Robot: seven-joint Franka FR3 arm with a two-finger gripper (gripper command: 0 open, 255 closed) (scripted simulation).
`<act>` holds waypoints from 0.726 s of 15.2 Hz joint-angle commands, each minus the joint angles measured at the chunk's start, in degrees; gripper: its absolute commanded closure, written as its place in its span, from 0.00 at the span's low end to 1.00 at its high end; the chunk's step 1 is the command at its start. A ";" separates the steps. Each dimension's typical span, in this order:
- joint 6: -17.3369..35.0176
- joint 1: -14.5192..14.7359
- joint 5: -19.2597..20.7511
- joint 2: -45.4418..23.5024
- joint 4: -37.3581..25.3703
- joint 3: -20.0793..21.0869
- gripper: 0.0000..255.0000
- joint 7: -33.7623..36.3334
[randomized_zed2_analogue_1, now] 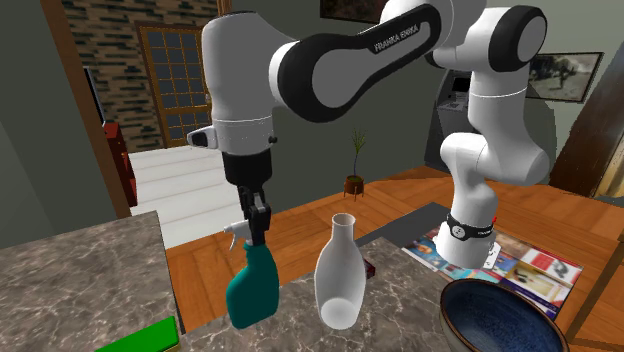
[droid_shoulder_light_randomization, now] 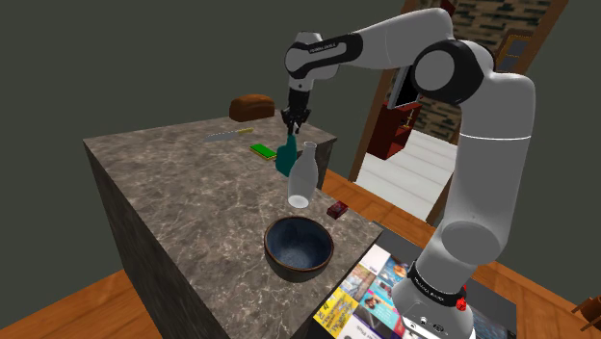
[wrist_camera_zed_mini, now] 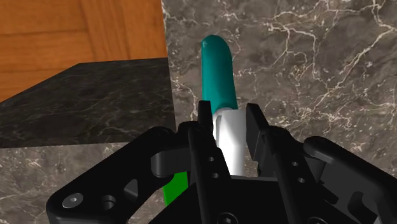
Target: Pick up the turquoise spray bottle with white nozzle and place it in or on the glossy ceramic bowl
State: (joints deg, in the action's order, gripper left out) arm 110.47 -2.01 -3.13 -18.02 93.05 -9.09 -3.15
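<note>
**Clamped on the nozzle, bottle beside the vase**

My gripper [wrist_camera_zed_mini: 228,118] is closed on the white neck of the spray bottle [wrist_camera_zed_mini: 218,71]. The wrist view shows this plainly: one black finger presses each side of the white part, and the turquoise body hangs beyond them over the marble counter [droid_shoulder_light_randomization: 173,193]. The shoulder view has the bottle near the counter's far edge, just behind the white vase [droid_shoulder_light_randomization: 302,175], well apart from the bowl [droid_shoulder_light_randomization: 297,248] at the near edge. I cannot tell whether the bottle's base touches the marble.

The second exterior view shows the bottle tilted under my hand and a potted plant [randomized_zed2_analogue_1: 356,166] on the floor beyond. The shoulder view adds a brown loaf [droid_shoulder_light_randomization: 252,107] at the far corner and a small red block [droid_shoulder_light_randomization: 336,210] by the vase.

By my count: one spray bottle, one vase, one dark blue bowl, one flat green slab [droid_shoulder_light_randomization: 263,150], one loaf, one red block
</note>
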 commanded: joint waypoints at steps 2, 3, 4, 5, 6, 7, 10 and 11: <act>-1.95 -0.07 0.08 0.39 -1.56 -0.06 1.00 -0.02; -2.67 -0.07 0.11 0.51 -2.17 -0.08 1.00 0.00; -3.41 -0.08 0.13 0.59 -2.82 -0.09 1.00 0.02; -4.14 -0.09 0.15 0.69 -3.46 -0.10 1.00 0.04; -4.88 -0.10 0.17 0.76 -4.13 -0.11 1.00 0.05; -5.62 -0.11 0.19 0.83 -4.80 -0.12 1.00 0.07; -7.88 -0.16 0.23 0.94 -6.96 -0.15 1.00 0.11; -8.65 -0.18 0.23 0.95 -7.71 -0.16 1.00 0.12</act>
State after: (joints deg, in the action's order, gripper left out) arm 102.57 -2.22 -2.93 -17.19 85.95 -9.26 -3.12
